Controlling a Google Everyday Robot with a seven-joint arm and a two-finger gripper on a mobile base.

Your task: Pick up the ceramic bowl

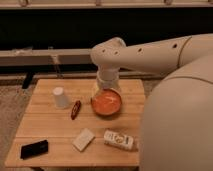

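The ceramic bowl [106,103] is round and shallow, glossy orange-red inside with a darker rim. It sits on the wooden table [45,130], right of centre. My gripper [106,88] hangs from the white arm's wrist directly over the bowl's far rim, pointing down. I cannot tell whether its lower end touches the rim.
A small white cup [61,98] stands upside down at the left. A red-brown stick-shaped item [75,109] lies beside the bowl. A white block [83,139], a white packet [119,140] and a black object [34,149] lie near the front edge. My white body [175,125] covers the right side.
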